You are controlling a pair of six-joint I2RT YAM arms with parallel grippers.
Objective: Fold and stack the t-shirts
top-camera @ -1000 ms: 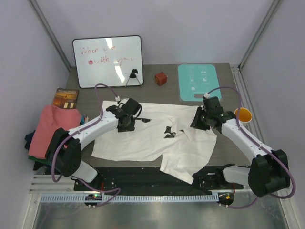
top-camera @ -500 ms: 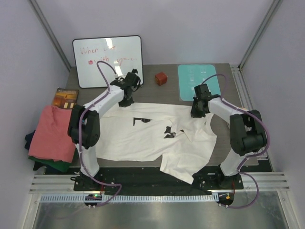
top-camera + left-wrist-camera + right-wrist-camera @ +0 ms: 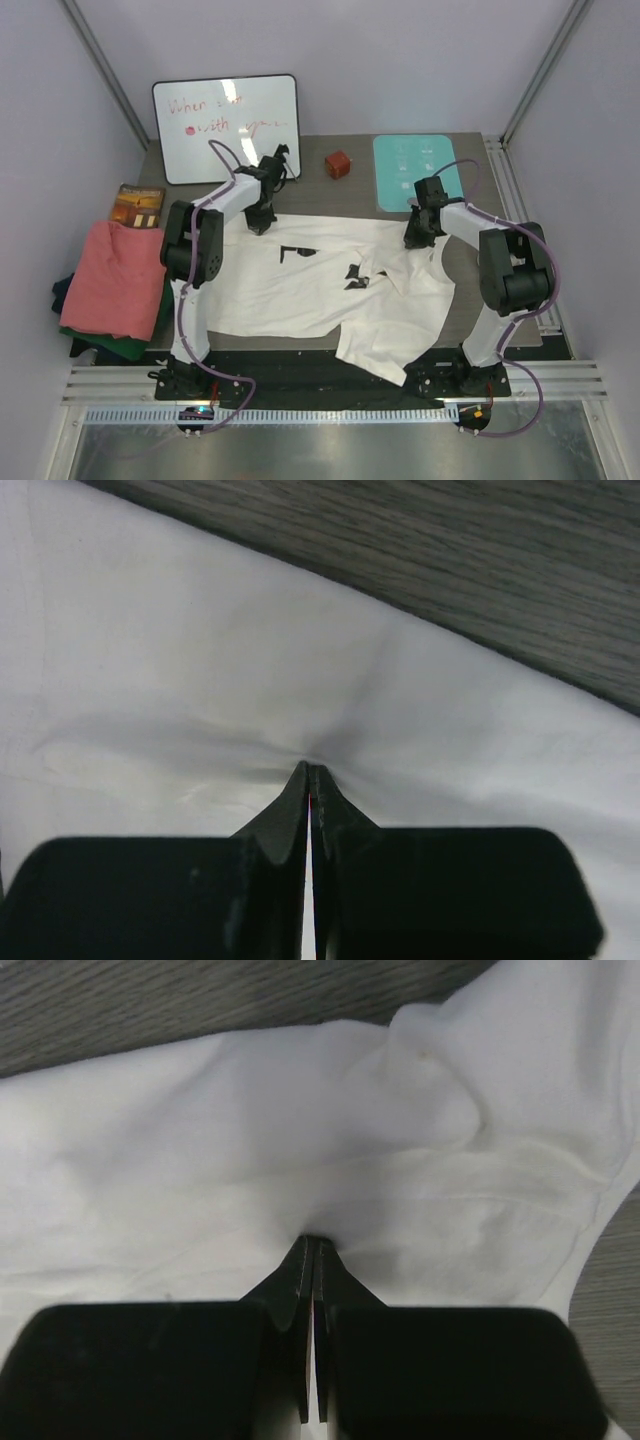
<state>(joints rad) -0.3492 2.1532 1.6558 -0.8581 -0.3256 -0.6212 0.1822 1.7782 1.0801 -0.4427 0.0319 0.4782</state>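
Tabletop [image 3: 330, 195]: white t-shirt [image 3: 300, 290] inside both grippers [image 3: 258, 224] [image 3: 413, 239]

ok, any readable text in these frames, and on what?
"When", rest lost in glare; below, "with" plus an unclear word: red handwriting on the white framed whiteboard.
Too small to read: white marks on the teal rectangular mat.
Illegible: black print on the white cloth t-shirt.
Blurred: face of the brown-orange flat item.
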